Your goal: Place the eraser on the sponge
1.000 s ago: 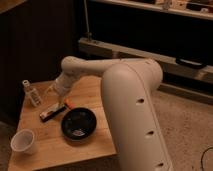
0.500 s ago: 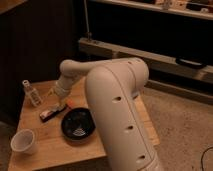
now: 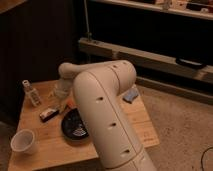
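Note:
The eraser [image 3: 49, 114], a small pale-topped block with a dark side, lies on the left part of the wooden table [image 3: 47, 150], left of the black pan. The sponge [image 3: 131, 94], a small light-blue pad, sits near the table's far right edge and is fully in view, just right of my arm. My gripper [image 3: 62, 96] hangs at the end of the white arm, just above and right of the eraser, close to the pan's orange handle [image 3: 68, 104]. Nothing shows between the gripper and the eraser.
A black pan [image 3: 73, 125] sits mid-table, half hidden by my thick white arm [image 3: 107, 115]. A white cup [image 3: 22, 141] stands at the front left corner. A small clear bottle [image 3: 31, 93] stands at the back left. Dark shelving rises behind the table.
The arm's bulky links have swung left and closer to the camera, covering more of the pan but less of the table. The gripper stays by the eraser, which has not moved.

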Controlling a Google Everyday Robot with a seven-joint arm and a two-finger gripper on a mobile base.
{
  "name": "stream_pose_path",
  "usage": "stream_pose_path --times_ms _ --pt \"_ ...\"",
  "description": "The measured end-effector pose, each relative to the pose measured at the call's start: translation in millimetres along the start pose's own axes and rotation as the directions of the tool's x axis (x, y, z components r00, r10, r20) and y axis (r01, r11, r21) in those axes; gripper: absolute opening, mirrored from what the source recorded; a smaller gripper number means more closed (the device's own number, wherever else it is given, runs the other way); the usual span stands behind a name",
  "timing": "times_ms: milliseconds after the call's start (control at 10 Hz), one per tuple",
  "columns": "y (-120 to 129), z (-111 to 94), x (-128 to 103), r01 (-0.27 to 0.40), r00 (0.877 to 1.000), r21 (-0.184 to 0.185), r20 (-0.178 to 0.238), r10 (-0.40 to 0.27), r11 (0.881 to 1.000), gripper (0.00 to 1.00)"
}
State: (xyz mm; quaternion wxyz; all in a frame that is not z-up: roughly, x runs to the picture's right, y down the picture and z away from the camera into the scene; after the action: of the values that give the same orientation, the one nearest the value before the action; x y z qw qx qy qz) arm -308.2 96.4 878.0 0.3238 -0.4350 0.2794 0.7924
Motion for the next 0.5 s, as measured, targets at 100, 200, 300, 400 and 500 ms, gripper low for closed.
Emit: stream_pose_path --times_ms 100,200,300,400,500 --pt "-2.5 4.0 -4.9 -0.01 1.0 0.008 -0.003 0.01 1.0 0.65" --pt "-4.4 7.7 -7.9 -0.018 1.0 0.016 -0.007 0.018 1.0 0.65" --pt "-6.5 11.7 -11.1 -0.026 1.0 0.027 -0.014 0.026 0.999 0.65" --pt "-7.6 13.8 -12.3 -0.028 0.999 0.034 -0.02 0.029 0.999 0.64" --pt "-7.6 15.3 -12.5 -0.027 0.999 0.042 -0.027 0.029 0.999 0.58"
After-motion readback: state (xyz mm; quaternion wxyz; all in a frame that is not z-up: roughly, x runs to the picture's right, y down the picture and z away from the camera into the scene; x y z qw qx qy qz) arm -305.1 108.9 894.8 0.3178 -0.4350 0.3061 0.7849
